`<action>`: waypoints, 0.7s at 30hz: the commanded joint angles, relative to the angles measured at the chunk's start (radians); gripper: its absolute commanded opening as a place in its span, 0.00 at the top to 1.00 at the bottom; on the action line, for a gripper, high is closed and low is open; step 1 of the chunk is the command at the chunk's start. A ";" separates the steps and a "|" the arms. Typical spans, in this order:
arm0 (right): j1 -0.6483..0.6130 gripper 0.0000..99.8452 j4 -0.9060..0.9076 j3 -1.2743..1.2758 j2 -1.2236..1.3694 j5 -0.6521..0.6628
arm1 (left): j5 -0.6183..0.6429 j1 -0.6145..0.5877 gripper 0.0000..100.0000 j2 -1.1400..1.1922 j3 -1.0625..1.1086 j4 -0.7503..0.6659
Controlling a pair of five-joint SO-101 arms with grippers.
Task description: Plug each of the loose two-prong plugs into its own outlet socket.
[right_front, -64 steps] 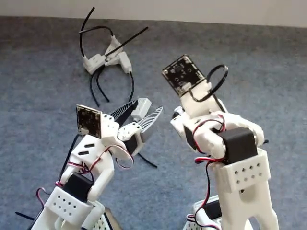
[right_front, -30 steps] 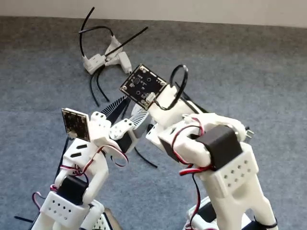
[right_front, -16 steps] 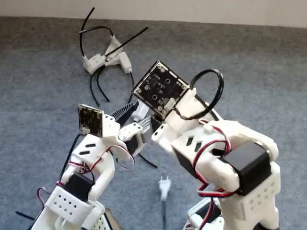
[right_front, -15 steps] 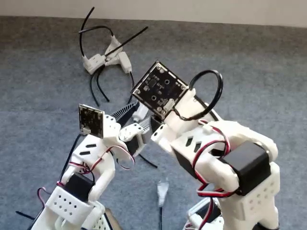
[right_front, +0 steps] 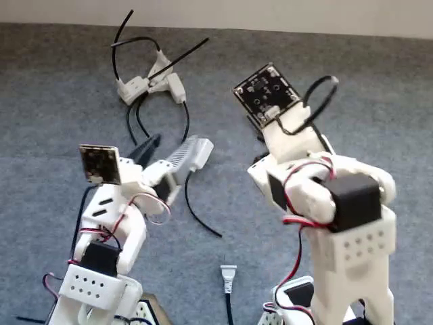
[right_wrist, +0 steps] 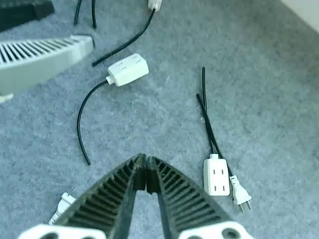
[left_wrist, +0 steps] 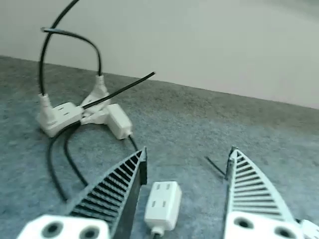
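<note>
A white outlet socket [right_front: 201, 150] with a short black cord lies on the grey carpet. My left gripper [right_front: 176, 142] stands open high above the carpet; in the left wrist view the socket [left_wrist: 162, 204] lies between the spread fingers of the gripper [left_wrist: 187, 159], untouched. A loose two-prong plug [right_front: 228, 276] lies near the front, between the arm bases. My right gripper [right_wrist: 145, 159] hangs shut and empty above the carpet, with the socket [right_wrist: 128, 69] ahead of it and the loose plug [right_wrist: 62, 203] close by. A second socket [right_wrist: 216, 177] lies with another plug [right_wrist: 241, 194] right beside it.
A cluster of white sockets and plugs [right_front: 149, 82] with looping black cords lies at the back left, also ahead of the left gripper [left_wrist: 82, 112]. The right arm's body [right_front: 325, 203] rises over the carpet to the right. A pale wall runs along the far edge.
The right arm leaned over the left gripper, then swung back to the right. A loose plug appeared on the carpet at the front. The left arm turned slightly left, its gripper open.
</note>
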 commanded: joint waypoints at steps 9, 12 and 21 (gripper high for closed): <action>0.002 0.79 0.042 0.174 -0.018 -0.192 | 0.008 -0.275 0.74 -0.012 0.163 -0.014; -0.073 0.79 0.042 0.243 -0.087 -0.222 | 0.008 -0.286 0.74 -0.012 0.168 -0.014; -0.384 0.79 0.038 0.567 -0.524 -0.402 | 0.002 -0.282 0.73 -0.012 0.199 -0.014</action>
